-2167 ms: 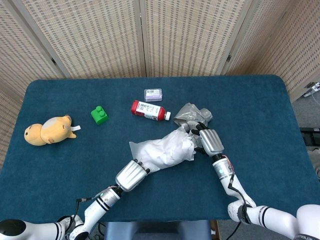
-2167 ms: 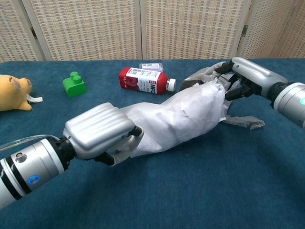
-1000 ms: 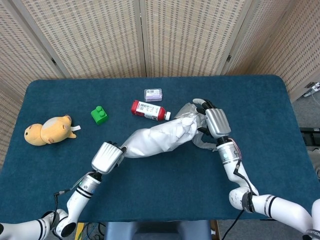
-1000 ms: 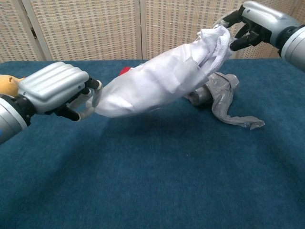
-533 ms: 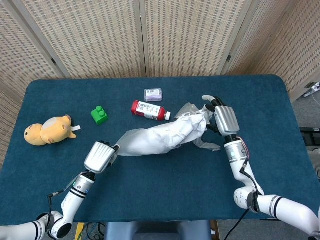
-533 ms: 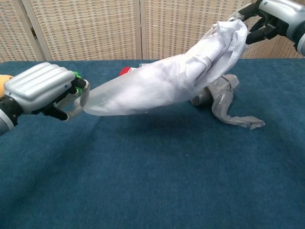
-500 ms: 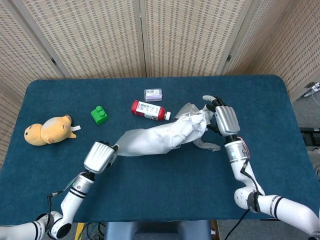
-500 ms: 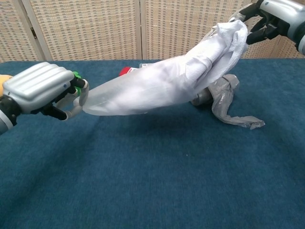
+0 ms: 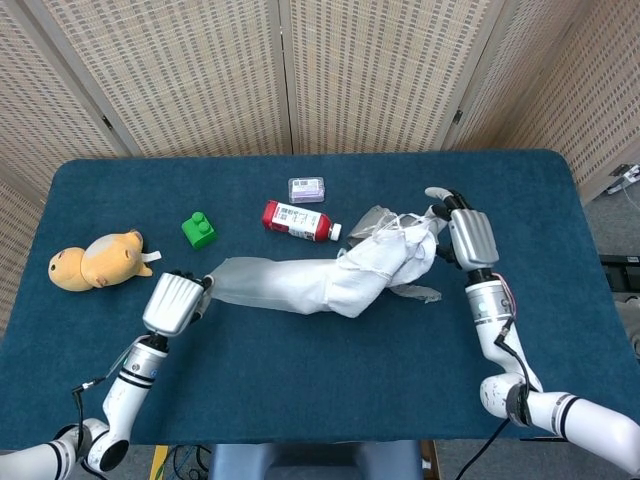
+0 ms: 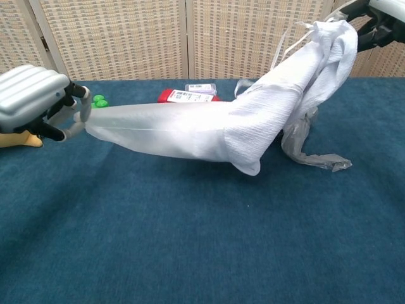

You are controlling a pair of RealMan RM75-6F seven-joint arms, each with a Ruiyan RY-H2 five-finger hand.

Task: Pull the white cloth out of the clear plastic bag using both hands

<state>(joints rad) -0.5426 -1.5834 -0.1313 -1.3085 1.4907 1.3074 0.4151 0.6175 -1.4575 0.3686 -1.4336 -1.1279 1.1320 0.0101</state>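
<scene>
Head view first: the left hand [image 9: 173, 302], silver-backed, sits at lower left of the frame with its fingers clamped on the closed end of the clear plastic bag [image 9: 250, 280]. The bag stretches rightward across the dark blue tabletop [image 9: 330, 400] toward the frame's middle. The white cloth [image 9: 385, 265] is bunched at the bag's right end, and the right hand [image 9: 470, 238], at right of centre, has its fingers closed on the cloth's upper end. Under the cloth lies a crumpled grey plastic wrapper [image 9: 410, 292]. Above the bag are a red bottle with a white label [image 9: 297, 221], lying on its side, and a small clear box with purple contents [image 9: 306, 188]. Further left sit a green toy brick [image 9: 199, 230] and a yellow plush animal [image 9: 95, 260].

Chest view: left hand [image 10: 35, 98] at the upper left edge pinches the bag's tip, held off the table. The bag [image 10: 158, 130] runs right into the cloth [image 10: 285, 107], which rises to the upper right corner; only a sliver of the right hand shows there, so the grip itself can't be made out in this view.
</scene>
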